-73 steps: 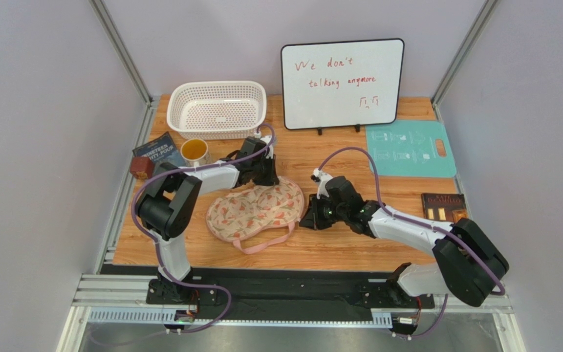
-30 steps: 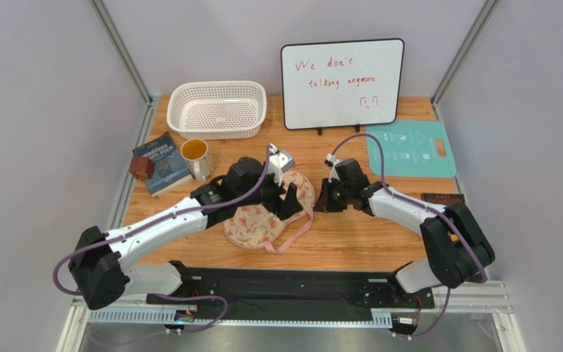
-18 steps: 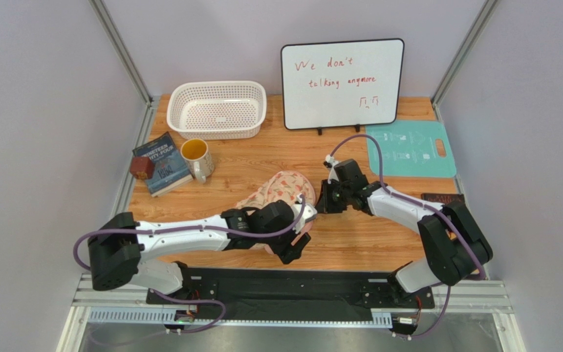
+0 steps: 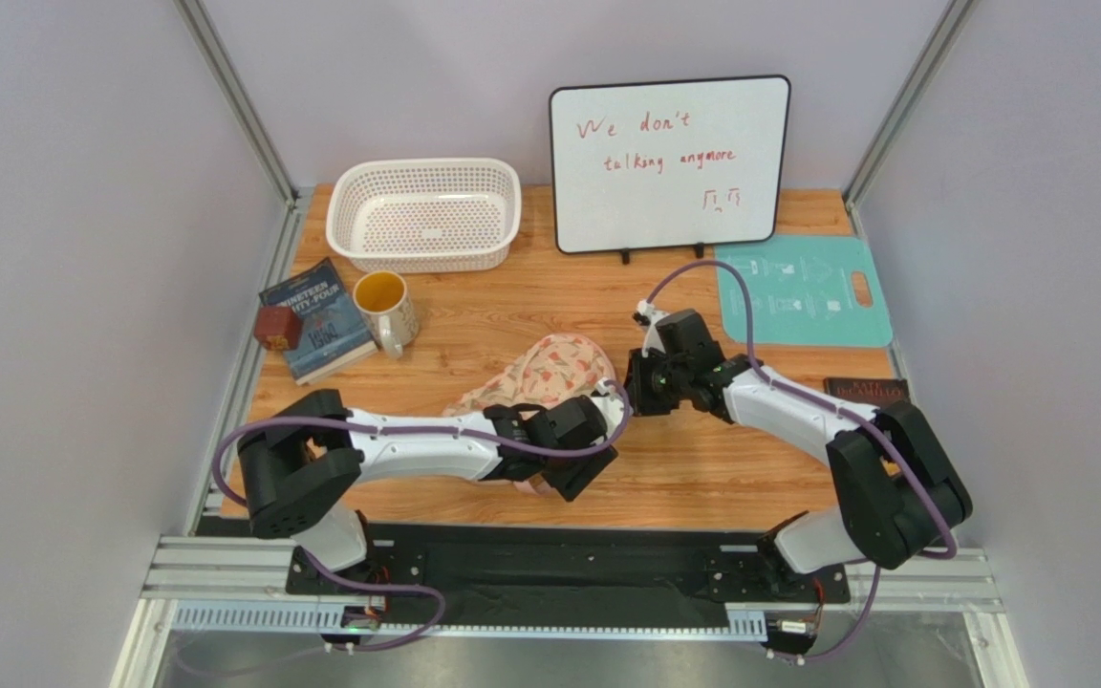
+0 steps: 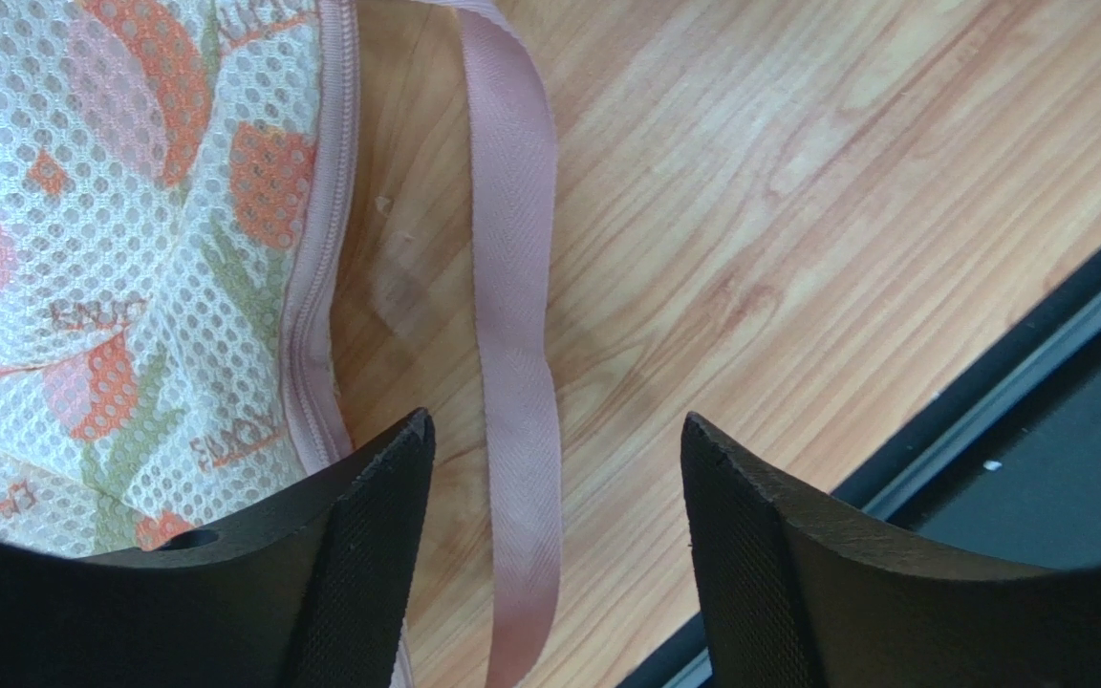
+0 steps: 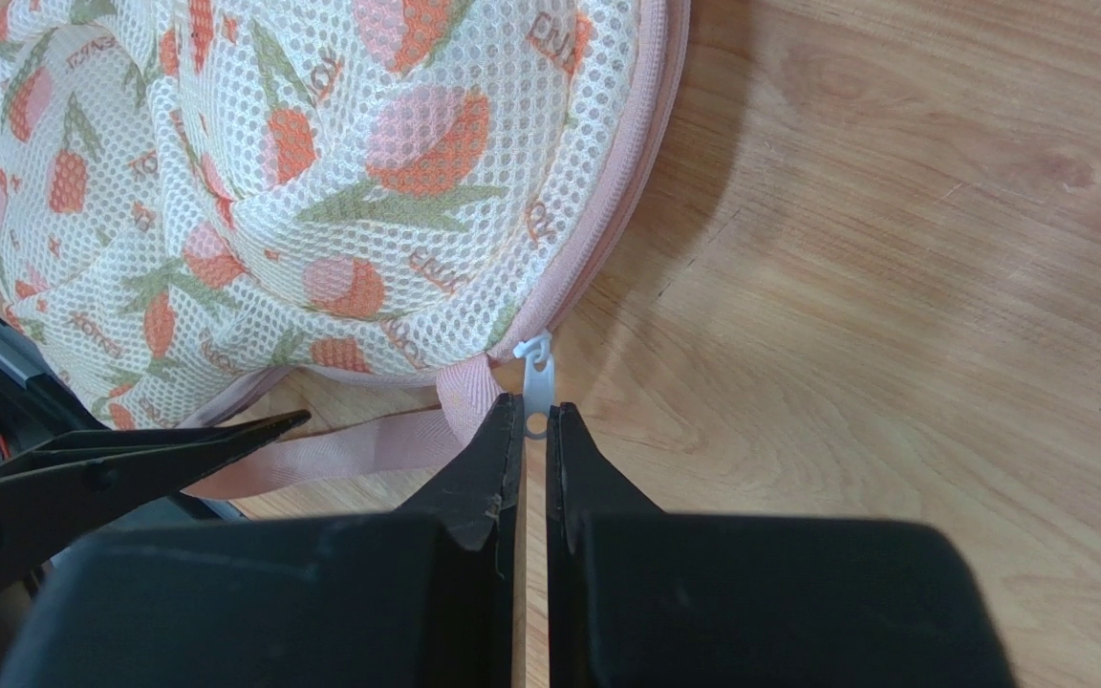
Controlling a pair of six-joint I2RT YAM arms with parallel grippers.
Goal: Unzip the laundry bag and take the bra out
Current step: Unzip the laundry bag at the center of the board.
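Observation:
The laundry bag [image 4: 549, 367], cream mesh with red and green print and pink zipper trim, lies bunched at the table's middle. My right gripper [image 6: 536, 416] is at its right edge, shut on the white zipper pull [image 6: 536, 376]; from above it [image 4: 630, 387] touches the bag. My left gripper [image 5: 554, 426] hovers open over the near side of the bag [image 5: 111, 258], low above the wood. The pink strap [image 5: 518, 287] runs between its fingers without touching them. The bra is hidden.
A white basket [image 4: 424, 212] and a whiteboard [image 4: 668, 162] stand at the back. A yellow mug [image 4: 383, 304], a book [image 4: 315, 318] and a small brown block [image 4: 278, 328] sit left; a teal board [image 4: 803, 291] and another book [image 4: 865, 387] sit right. The black rail [image 5: 1030, 430] runs just beyond the left fingers.
My left arm has swung from over the bag round to its near side, and the bag has been pushed together toward the right. The left jaws have opened. The right gripper has moved a little toward the back right.

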